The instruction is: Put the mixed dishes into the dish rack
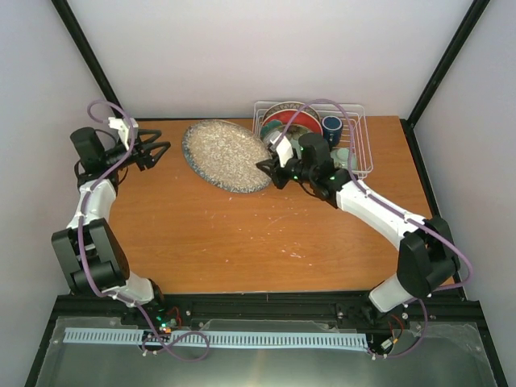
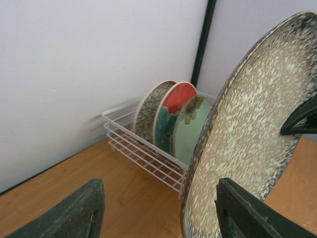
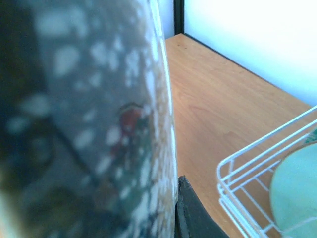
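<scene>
The large speckled grey plate [image 1: 226, 155] is tilted up, left of the white wire dish rack [image 1: 364, 161]. My right gripper [image 1: 270, 170] is shut on the plate's right rim; in the right wrist view the plate [image 3: 99, 124] fills the left and one finger [image 3: 190, 213] presses against it. My left gripper [image 1: 158, 151] is open and empty at the back left, apart from the plate [image 2: 247, 144]. In the rack [image 2: 143, 154] stand the petal-patterned plate [image 2: 150, 111], the red-rimmed teal plate [image 2: 174, 101] and the pale green plate [image 2: 190, 131]. The dark blue mug [image 1: 331, 126] is in the rack too.
The rack stands at the back right corner against the white wall. Black frame posts rise at both back corners. The wooden table [image 1: 242, 242] stretches in front of the plate and rack. The rack's near corner [image 3: 247, 168] is right of my right finger.
</scene>
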Available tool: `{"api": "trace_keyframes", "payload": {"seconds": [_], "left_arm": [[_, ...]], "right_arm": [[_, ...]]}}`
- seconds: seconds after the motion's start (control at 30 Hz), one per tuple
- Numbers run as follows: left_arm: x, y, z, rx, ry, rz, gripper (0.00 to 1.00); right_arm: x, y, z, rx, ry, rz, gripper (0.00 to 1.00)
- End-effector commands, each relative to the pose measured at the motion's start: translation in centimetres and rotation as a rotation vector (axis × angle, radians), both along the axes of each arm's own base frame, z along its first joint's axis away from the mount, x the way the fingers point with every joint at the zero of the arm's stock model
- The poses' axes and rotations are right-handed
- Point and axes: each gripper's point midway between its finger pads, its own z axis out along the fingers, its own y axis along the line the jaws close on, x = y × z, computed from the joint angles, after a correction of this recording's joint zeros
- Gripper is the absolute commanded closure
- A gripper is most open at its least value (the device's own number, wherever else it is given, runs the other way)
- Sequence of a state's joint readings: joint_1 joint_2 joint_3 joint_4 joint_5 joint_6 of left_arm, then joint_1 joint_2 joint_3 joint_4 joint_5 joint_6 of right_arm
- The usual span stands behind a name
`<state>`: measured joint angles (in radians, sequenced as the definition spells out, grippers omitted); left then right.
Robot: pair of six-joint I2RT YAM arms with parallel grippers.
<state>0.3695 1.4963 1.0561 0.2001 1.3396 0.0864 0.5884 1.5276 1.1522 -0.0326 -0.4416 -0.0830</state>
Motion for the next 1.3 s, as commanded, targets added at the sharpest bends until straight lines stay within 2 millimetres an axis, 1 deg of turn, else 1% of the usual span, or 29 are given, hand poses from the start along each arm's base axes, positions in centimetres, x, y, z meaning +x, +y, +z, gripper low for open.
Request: {"api": "trace_keyframes", "payload": {"seconds": [0.0,0.13,0.27,0.33,0.43,0.63,0.87,1.03,1.13,1.27], "left_arm": [[0.8,1.1,1.2,0.07,-0.06,0.114,0.38],[1.7,1.7,0.2,0.082,-0.025,0.142,0.38],[2.4,1.9,-0.8,0.071,-0.003,0.14,0.39],[2.7,2.0,-1.0,0.064,0.005,0.139,0.4],[3.2,2.2,-1.5,0.054,0.015,0.132,0.4],[4.2,2.5,-2.9,0.039,0.051,0.123,0.42],[5.0,2.8,-4.0,0.029,0.076,0.119,0.43],[5.6,3.0,-4.5,0.021,0.093,0.115,0.44],[5.9,3.1,-4.8,0.01,0.106,0.104,0.45],[6.3,3.1,-5.3,0.002,0.122,0.1,0.47]], "right_arm": [[0.8,-2.2,14.8,0.184,-0.408,-0.034,0.97],[1.7,-4.7,16.8,0.166,-0.48,-0.083,0.97],[2.2,-6.8,18.5,0.126,-0.55,-0.127,0.97],[2.2,-7.8,19.2,0.101,-0.6,-0.153,0.97],[2.7,-9.2,19.8,0.042,-0.65,-0.197,0.97],[3.9,-11.1,20.4,-0.069,-0.721,-0.254,0.97],[5.5,-12.8,20.7,-0.204,-0.781,-0.29,0.97],[5.6,-14.0,20.6,-0.267,-0.794,-0.273,0.97],[5.2,-14.1,20.2,-0.287,-0.785,-0.234,0.97],[4.9,-13.7,18.8,-0.318,-0.757,-0.173,0.97]]}}
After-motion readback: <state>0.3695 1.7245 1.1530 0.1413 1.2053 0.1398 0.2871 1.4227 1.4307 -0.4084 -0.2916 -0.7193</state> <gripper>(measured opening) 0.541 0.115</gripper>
